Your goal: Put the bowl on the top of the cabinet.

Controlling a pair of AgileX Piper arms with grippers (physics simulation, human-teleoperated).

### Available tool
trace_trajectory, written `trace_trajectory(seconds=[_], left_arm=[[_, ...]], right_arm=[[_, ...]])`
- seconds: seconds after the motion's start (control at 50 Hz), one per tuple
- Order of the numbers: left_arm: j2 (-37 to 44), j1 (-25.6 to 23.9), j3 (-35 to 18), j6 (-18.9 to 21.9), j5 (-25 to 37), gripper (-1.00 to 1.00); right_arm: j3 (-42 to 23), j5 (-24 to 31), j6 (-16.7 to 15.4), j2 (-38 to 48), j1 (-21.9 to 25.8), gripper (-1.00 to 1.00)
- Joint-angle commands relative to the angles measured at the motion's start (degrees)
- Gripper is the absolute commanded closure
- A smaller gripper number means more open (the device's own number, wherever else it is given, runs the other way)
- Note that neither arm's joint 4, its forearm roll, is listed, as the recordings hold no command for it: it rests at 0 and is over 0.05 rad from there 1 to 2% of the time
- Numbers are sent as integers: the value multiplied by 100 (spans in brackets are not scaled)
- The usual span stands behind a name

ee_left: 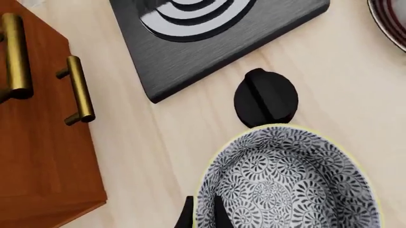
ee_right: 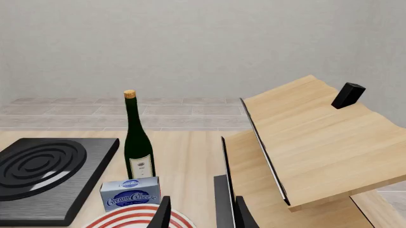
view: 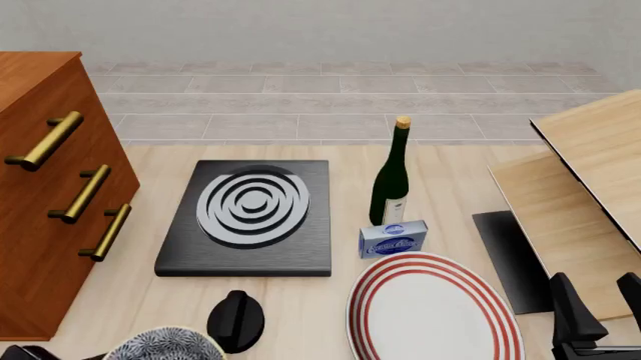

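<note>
Bowl [ee_left: 288,183] fills the near edge, its rim pinched in the closed left claw [ee_left: 203,213]. Knob [ee_left: 265,98] sits just beyond it; cabinet [ee_left: 38,133] stands off to one side. Such a thin rim grip could slip during lifting. Right claw [ee_right: 201,209] hangs apart, holding nothing.

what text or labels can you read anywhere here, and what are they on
"Cream Cheese": script on the front of the small blue box, legible only in the right wrist view; there is smaller print above it, too blurred to read.
Wine bottle: its white label carries a small mark, too small to read.
Nothing readable on the bowl, cabinet, plate, stove plate or black knob.
</note>
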Motion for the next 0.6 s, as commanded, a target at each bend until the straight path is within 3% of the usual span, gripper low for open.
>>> trace_trajectory(seconds=[0.02,0.3,0.6], left_arm=[[-452,-130,-661,7,446,100],[-540,-122,-2060,-383,889,100],[-182,82,-3291,-719,760,100]], right_arm=[[0,0,0,0,0,-100],[0,0,2,0,0,-100],[0,0,-1,1,1,-100]])
